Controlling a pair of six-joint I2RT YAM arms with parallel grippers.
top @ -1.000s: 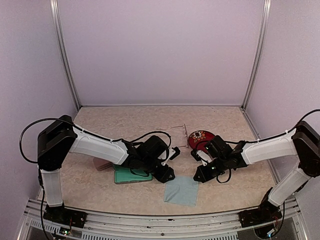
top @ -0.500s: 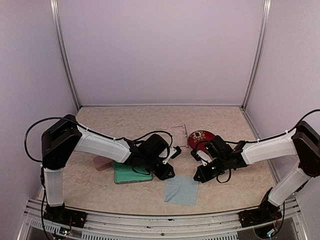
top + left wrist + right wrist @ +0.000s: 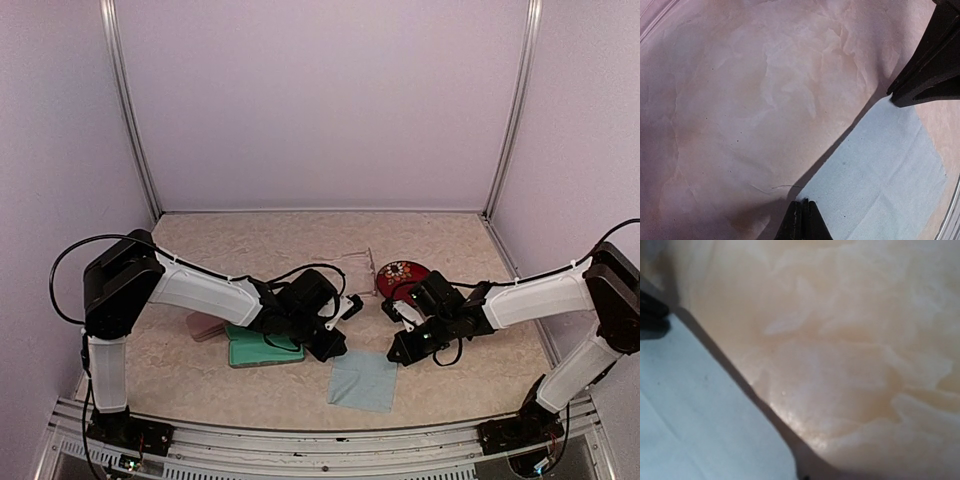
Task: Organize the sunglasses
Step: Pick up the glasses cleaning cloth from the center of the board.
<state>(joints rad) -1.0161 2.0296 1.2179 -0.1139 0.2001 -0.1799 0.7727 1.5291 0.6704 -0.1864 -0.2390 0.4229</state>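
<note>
The pale clear-framed sunglasses (image 3: 356, 262) lie on the table behind both grippers, near a red flowered case (image 3: 403, 274). The red-pink pair is not in view. My left gripper (image 3: 336, 347) is low on the table, shut on the far-left corner of a light-blue cloth (image 3: 363, 381); in the left wrist view its jaws (image 3: 801, 218) pinch that cloth (image 3: 885, 170). My right gripper (image 3: 397, 353) is at the cloth's other far corner and looks shut on it (image 3: 891, 96). The right wrist view shows the cloth (image 3: 690, 420) but not its own fingers.
A green case (image 3: 258, 351) lies just left of my left gripper, with a pink case (image 3: 204, 326) further left. White walls and metal posts enclose the table on three sides.
My left arm has shifted slightly, its gripper staying at the cloth's corner. The right arm and the cloth have barely moved.
</note>
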